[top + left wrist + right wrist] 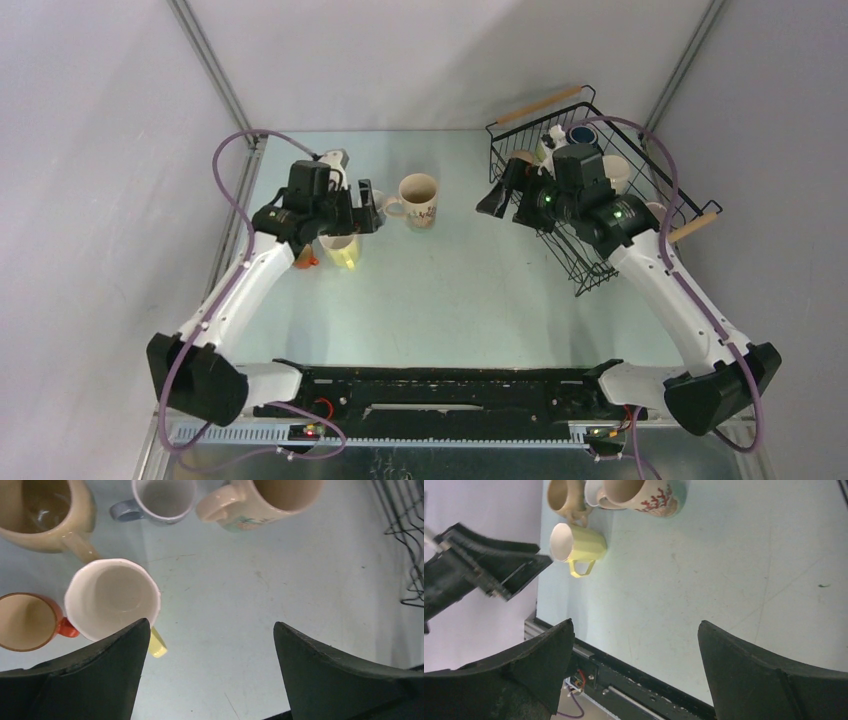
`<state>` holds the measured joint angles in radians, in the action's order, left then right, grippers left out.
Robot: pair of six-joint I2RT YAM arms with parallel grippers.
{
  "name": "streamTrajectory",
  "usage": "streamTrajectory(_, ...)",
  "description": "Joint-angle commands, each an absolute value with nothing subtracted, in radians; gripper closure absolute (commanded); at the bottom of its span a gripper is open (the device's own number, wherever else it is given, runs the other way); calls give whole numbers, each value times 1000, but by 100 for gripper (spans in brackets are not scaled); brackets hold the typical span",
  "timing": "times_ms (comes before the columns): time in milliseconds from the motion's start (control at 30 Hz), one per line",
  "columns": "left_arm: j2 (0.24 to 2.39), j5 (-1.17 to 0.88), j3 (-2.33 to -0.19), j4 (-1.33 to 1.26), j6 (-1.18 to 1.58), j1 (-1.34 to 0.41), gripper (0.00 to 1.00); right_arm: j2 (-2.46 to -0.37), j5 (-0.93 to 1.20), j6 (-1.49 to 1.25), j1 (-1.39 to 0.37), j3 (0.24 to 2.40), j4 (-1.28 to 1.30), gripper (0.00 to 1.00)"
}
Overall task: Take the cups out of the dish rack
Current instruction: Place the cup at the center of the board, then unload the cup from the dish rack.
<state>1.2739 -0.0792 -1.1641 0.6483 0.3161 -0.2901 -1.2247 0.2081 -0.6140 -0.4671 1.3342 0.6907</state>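
The dish rack [598,268], black wire with two wooden bar handles [540,103], sits at the far right of the table [480,300]. It still holds several cups, among them a dark blue cup [583,134] near its far end and a cream cup [617,172] beside the right arm. The right gripper [498,196] hangs just off the rack's left side, its jaws spread wide with nothing between them. The other cups stand well to the left of the rack: the floral-printed cup [418,200] nearest it, then a tight cluster. In that cluster are the yellow-green cup [112,600], an orange cup [27,621] touching it, a tan mug [42,510] and a white cup with a grey-blue handle [162,497]. The left gripper [210,630] hovers above that cluster, farthest from the rack. It too gapes wide and holds nothing, one finger [100,680] passing in front of the yellow-green cup's rim.
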Motion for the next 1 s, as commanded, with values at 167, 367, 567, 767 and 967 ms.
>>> streamTrajectory(167,1129,-117,-1098,565,281,-431,0,-1282,53,-564,-400,1474,810,0)
streamTrajectory(367,1103,-148,-1085,560,282,-504,0,-1298,1,-549,-275,1482,850,0)
streamTrajectory(567,1082,-180,-1063,538,286,-553,0,-1376,-101,-498,-154,1486,846,0)
streamTrajectory(767,1073,-248,-1049,511,305,-555,0,-1507,-227,-421,-93,1535,825,0)
streamTrajectory(967,1069,-266,-1043,503,312,-555,0,-1643,-322,-367,-56,1632,812,0)
